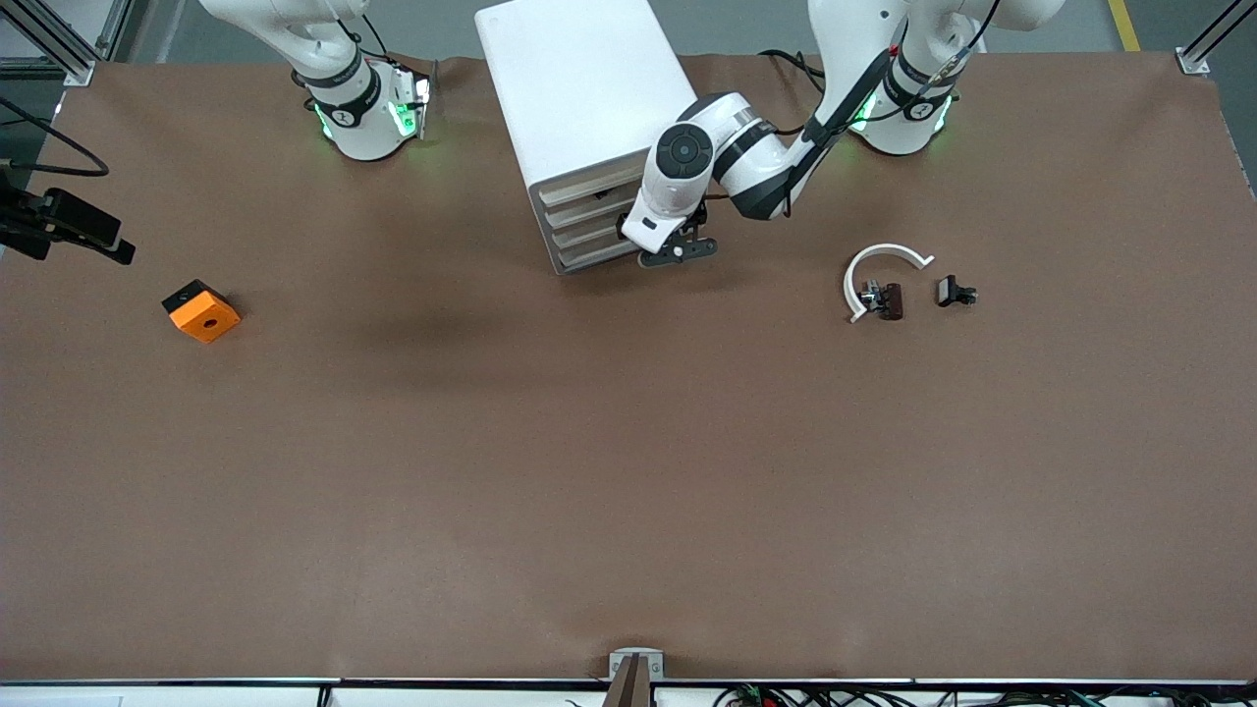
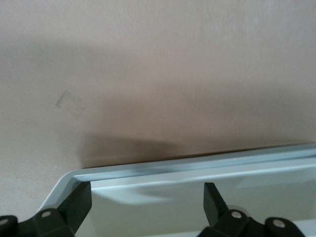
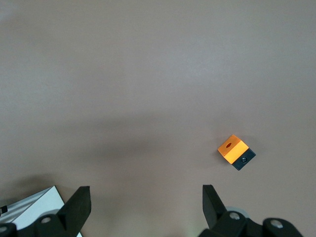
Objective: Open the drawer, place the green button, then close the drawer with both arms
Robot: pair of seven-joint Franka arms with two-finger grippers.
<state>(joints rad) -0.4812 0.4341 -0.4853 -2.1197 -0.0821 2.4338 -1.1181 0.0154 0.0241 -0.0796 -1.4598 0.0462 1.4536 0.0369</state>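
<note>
White cabinet [image 1: 579,88] stands at twelve o'clock on the brown table [image 1: 628,471], and its four drawers [image 1: 589,234] look shut. The left gripper [image 1: 678,250] hangs just in front of the lower fronts at their three o'clock end, fingers [image 2: 79,202] apart and empty. The right gripper [image 3: 145,202] waits over bare table, fingers spread, with the orange cube [image 1: 201,310] at nine o'clock. I cannot tell where the button is.

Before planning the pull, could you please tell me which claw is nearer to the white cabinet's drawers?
The left. The left claw is open right at the cabinet's drawer fronts; the right claw, open, waits up over bare table toward the orange cube.
</note>
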